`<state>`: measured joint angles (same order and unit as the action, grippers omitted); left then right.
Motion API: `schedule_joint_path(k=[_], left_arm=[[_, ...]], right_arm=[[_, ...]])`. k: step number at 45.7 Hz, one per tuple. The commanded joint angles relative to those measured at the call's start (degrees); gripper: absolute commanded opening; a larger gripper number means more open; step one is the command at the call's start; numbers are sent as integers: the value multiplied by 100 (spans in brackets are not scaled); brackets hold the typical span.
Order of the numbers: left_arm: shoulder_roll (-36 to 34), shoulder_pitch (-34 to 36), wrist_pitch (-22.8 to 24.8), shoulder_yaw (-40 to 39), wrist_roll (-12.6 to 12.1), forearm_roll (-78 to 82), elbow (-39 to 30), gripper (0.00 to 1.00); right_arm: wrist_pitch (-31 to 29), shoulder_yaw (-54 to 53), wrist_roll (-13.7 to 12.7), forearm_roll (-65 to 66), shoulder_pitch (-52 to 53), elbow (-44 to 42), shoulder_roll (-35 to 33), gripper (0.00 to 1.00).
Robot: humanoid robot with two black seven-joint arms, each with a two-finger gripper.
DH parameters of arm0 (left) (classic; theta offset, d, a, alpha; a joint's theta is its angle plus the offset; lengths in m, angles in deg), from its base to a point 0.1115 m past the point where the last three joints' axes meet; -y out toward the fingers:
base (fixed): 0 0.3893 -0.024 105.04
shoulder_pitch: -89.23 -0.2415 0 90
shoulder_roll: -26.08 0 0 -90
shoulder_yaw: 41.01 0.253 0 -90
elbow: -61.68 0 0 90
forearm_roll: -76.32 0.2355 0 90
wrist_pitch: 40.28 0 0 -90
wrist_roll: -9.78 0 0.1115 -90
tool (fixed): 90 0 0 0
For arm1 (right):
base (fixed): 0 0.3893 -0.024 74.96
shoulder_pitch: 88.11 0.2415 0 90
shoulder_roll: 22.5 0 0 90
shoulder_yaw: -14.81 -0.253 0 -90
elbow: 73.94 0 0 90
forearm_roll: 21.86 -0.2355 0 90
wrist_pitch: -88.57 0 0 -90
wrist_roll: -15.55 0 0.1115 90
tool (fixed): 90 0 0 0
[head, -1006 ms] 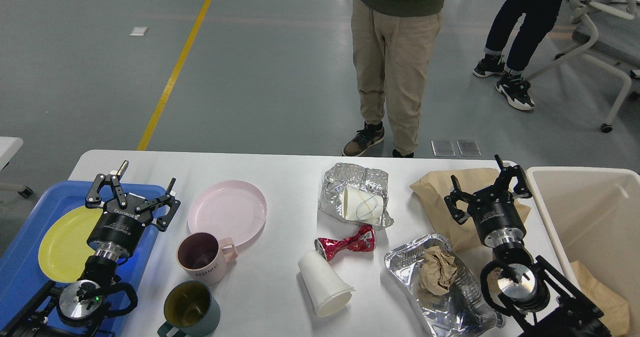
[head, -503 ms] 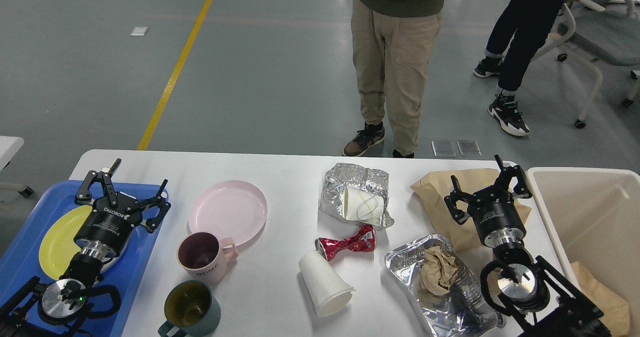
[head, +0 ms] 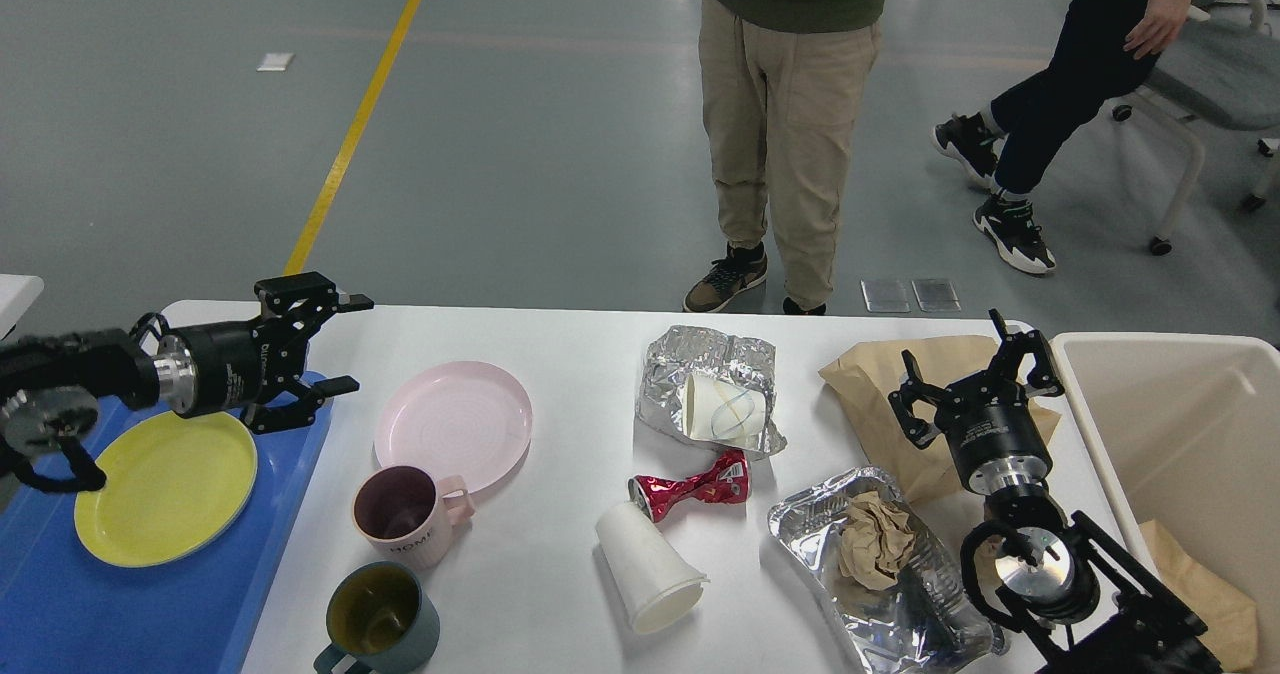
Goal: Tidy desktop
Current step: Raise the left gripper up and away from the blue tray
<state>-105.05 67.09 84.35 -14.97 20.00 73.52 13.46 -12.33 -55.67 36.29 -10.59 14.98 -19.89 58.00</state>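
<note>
The white desktop (head: 570,334) holds a pink plate (head: 453,424), a pink mug (head: 404,516), a green mug (head: 377,619), a white paper cup (head: 650,566), a crushed red can (head: 690,487), crumpled foil with a cup on it (head: 712,390), a foil tray with crumpled paper (head: 885,566) and a brown paper bag (head: 880,374). A yellow plate (head: 165,486) lies in the blue tray (head: 60,604). My left gripper (head: 345,344) is open and empty, pointing right above the tray's far corner, left of the pink plate. My right gripper (head: 975,369) is open and empty over the paper bag.
A beige bin (head: 1180,424) with brown paper inside stands at the right edge of the desktop. A person in tan trousers (head: 785,154) stands right behind the far edge. Another person (head: 1060,104) and a chair are further back right.
My left arm has swung up and out to the left, uncovering the yellow plate; its gripper now points right above the tray's far corner. The right arm has not moved. The far person stepped.
</note>
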Motion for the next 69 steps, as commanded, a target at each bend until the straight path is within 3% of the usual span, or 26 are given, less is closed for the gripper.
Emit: schedule_joint_path(k=[1, 18, 24, 30, 38, 41, 49, 56, 69], left_arm=[[315, 1368, 44, 1868, -2, -1, -30, 97], [1598, 3056, 44, 4066, -81, 52, -144, 97], [2012, 4084, 53, 4664, -81, 52, -653, 97], [2266, 4665, 79, 4867, -81, 52, -1137, 97], [2890, 5245, 957, 4937, -90, 52, -1515, 97], [3356, 5894, 1204, 5034, -38, 43, -2181, 97], [3787, 7301, 1178, 5385, 42, -80, -3615, 97], [4042, 8171, 976, 5938, 419, -949, -4591, 97], [4025, 8568, 879, 6633, 437, -1284, -5040, 97]], right_arm=[[0, 0, 0, -2, 1, 0, 1, 100], [0, 0, 0, -2, 1, 0, 1, 100], [0, 0, 0, -2, 1, 0, 1, 100], [0, 0, 0, -2, 1, 0, 1, 100], [0, 0, 0, 7, 1, 0, 1, 100], [0, 0, 0, -2, 1, 0, 1, 100], [0, 0, 0, -2, 1, 0, 1, 100], [0, 0, 0, 7, 1, 0, 1, 100], [0, 0, 0, -2, 1, -8, 1, 100]])
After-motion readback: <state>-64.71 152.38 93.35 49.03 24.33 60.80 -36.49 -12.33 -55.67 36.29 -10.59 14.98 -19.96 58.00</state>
